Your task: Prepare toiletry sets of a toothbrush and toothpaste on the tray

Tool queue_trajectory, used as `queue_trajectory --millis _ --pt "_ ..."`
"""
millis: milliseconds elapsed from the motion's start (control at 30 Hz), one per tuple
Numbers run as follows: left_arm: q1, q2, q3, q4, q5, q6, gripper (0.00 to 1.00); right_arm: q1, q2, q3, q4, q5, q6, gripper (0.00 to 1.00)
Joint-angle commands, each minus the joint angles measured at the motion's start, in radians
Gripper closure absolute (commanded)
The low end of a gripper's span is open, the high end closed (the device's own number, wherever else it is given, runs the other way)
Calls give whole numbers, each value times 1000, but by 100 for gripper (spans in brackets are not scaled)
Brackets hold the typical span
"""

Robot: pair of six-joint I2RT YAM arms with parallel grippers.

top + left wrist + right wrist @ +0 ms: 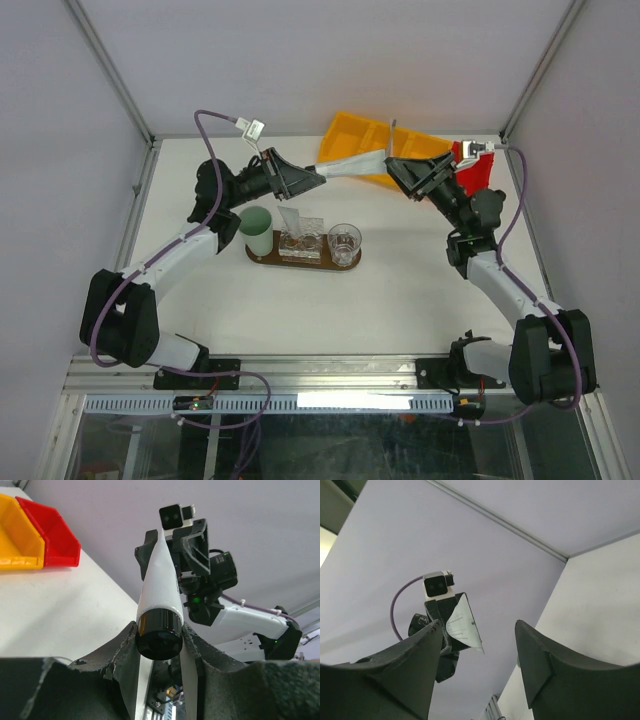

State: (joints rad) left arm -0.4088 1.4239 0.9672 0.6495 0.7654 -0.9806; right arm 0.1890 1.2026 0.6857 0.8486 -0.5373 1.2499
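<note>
My left gripper (312,180) is shut on the black-capped end of a white squeeze tube (352,165) and holds it level in the air above the back of the table. In the left wrist view the cap sits between the fingers (120,655) and the tube (159,585) points away at the right arm. My right gripper (402,176) is open and faces the tube's flat crimped end (462,622), which lies just ahead of its jaws. The dark-brown tray (262,260) carries a mint-green cup (256,230), a clear rectangular holder with another white tube (293,222) in it, and a glass (344,243).
A yellow divided bin (355,135) and a small red bin (478,172) stand at the back right, also seen in the left wrist view (15,540). A slim grey stick (392,135) rises from the yellow bin. Enclosure walls close in the table.
</note>
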Motion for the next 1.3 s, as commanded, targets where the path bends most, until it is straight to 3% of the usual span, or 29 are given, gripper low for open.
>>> queue_trajectory --millis 0,200,567,733,767,900,933,1067,1133,1267 --pt "23 -53 -18 212 21 -102 100 44 -5 -12 153 115 50 39" --pt "35 -44 -24 242 28 -127 100 123 73 -2 273 167 61 46" --pt "39 -39 -29 252 28 -132 100 196 156 28 374 246 89 74" --pt "43 -48 -22 210 28 -95 100 191 154 22 395 240 71 98" --pt "45 -53 -18 188 28 -77 93 181 153 25 388 224 62 100" --pt "69 -95 -5 55 -11 24 32 104 147 49 378 111 32 100" --pt "78 -106 0 12 -28 55 24 79 142 62 355 75 15 100" --pt "128 -150 32 -112 -70 183 3 5 121 150 197 -160 -143 100" --pt "163 -160 44 -149 -80 210 1 -5 113 214 56 -276 -315 100" --pt "251 -169 53 -182 -92 229 1 -4 93 328 -205 -295 -315 100"
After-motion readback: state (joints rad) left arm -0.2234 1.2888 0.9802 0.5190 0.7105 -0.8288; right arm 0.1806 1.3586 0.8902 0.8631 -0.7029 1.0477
